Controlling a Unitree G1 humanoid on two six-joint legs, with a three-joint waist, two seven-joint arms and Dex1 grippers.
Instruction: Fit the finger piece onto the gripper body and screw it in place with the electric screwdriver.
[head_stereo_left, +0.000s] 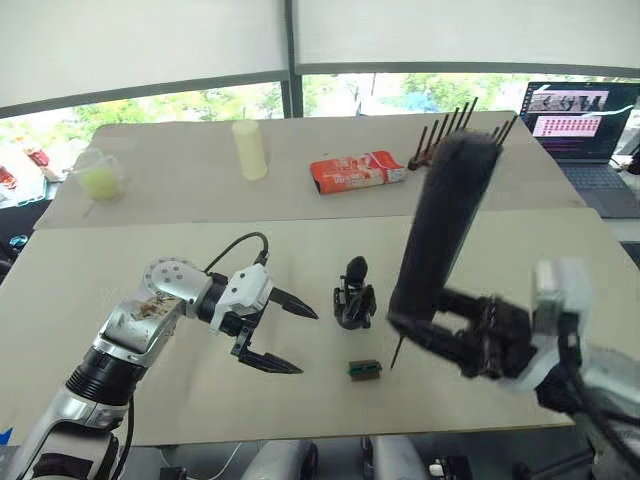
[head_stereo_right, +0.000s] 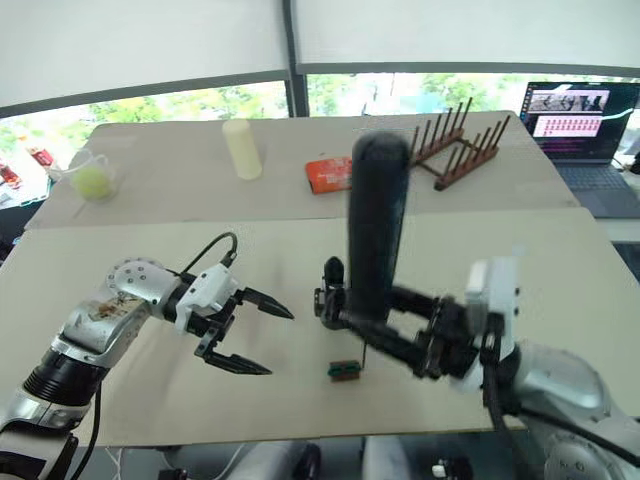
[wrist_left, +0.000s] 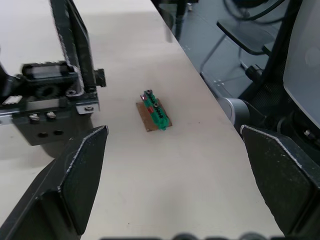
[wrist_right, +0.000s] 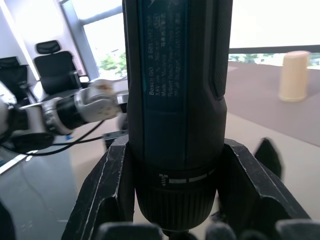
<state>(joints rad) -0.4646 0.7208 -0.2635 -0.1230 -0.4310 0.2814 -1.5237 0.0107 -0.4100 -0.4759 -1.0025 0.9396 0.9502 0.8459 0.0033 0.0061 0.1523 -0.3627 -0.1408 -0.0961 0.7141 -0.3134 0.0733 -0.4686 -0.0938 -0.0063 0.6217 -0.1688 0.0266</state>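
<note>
The right tool (head_stereo_left: 440, 335) clamps the electric screwdriver (head_stereo_left: 440, 230) upright, bit down, just beside the gripper body (head_stereo_left: 354, 295), ready for screwing; the left tool (head_stereo_left: 285, 335) waits wide open.

- your electric screwdriver (head_stereo_left: 443, 235) is a long, thick matte-black cylinder with a rounded top; it stands near upright, leaning a little, with its thin metal bit pointing down at the table just beside the gripper body, and black fingers clamp its lower barrel
- your gripper body (head_stereo_left: 354, 297) is a small black blocky assembly standing upright on the table, with a pointed black finger sticking up from it
</note>
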